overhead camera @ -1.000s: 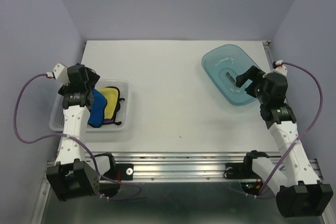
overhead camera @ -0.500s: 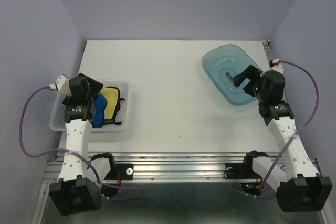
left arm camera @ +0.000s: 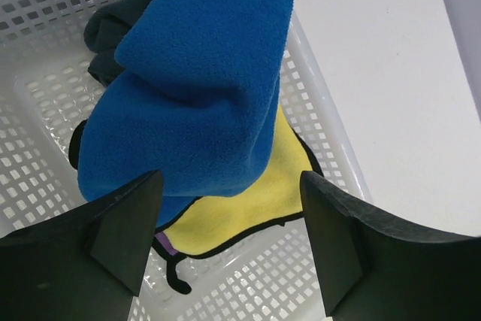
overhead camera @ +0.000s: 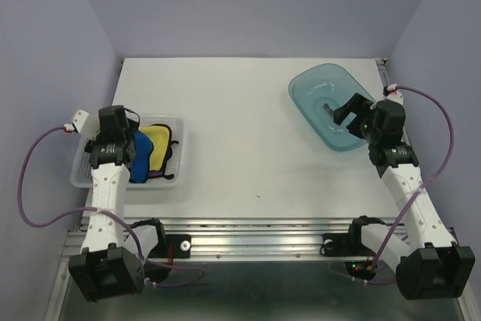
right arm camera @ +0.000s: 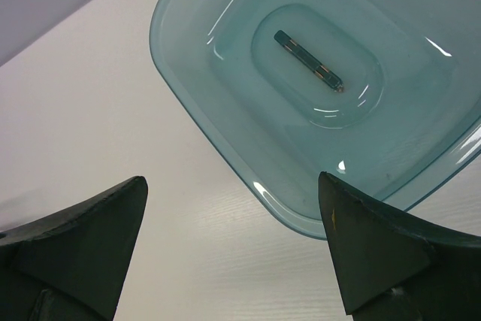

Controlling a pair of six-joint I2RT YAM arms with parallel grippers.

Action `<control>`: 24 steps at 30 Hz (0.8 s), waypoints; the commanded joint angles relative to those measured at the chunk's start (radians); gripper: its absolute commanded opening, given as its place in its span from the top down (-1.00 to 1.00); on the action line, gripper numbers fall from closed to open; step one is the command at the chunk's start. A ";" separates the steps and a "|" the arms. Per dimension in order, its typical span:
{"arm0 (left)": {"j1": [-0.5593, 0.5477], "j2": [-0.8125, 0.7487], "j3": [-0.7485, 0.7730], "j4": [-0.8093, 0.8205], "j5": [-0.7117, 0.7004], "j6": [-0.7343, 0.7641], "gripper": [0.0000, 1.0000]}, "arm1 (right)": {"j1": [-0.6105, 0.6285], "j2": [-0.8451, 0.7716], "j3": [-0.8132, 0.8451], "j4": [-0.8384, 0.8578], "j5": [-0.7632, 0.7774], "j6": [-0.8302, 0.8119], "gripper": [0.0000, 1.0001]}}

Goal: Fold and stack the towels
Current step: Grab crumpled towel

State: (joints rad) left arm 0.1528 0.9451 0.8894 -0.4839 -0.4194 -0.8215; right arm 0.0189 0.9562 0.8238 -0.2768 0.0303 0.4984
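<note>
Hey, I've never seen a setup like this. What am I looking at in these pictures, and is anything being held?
This is a robot: a left arm and a right arm, bolted to a white table, each ending in a two-finger gripper. The wide picture looks down from above. The other two come from cameras on the wrists. The left gripper hangs open over a white basket that holds a blue towel, a yellow towel and a dark towel. The right gripper is open above a teal tray. Nothing is held.

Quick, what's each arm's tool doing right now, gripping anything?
Left tool: open, over the blue towel, holding nothing.
Right tool: open, over the teal tray, holding nothing.
</note>
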 commanded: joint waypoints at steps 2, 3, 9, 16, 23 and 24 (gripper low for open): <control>0.001 0.078 0.043 0.022 -0.033 -0.021 -0.67 | -0.008 -0.002 0.009 0.036 0.023 0.000 -1.00; 0.001 0.102 0.055 0.021 -0.035 -0.024 -0.60 | -0.008 -0.001 0.012 0.025 0.028 0.000 -1.00; 0.001 0.110 0.097 -0.027 -0.045 -0.031 1.00 | -0.008 0.004 0.017 0.008 0.069 -0.001 -1.00; 0.001 -0.031 0.111 -0.010 -0.042 -0.019 1.00 | -0.008 0.006 0.021 -0.001 0.062 -0.008 -1.00; 0.002 -0.043 0.108 -0.021 -0.088 -0.022 1.00 | -0.007 0.009 0.020 0.005 0.059 -0.009 -1.00; 0.002 -0.019 0.109 -0.024 -0.087 -0.019 0.73 | -0.008 0.010 0.021 0.004 0.057 -0.009 -1.00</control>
State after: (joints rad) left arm 0.1528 0.8753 0.9707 -0.5026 -0.4614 -0.8471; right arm 0.0189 0.9646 0.8238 -0.2852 0.0746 0.4973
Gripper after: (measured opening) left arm 0.017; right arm 0.999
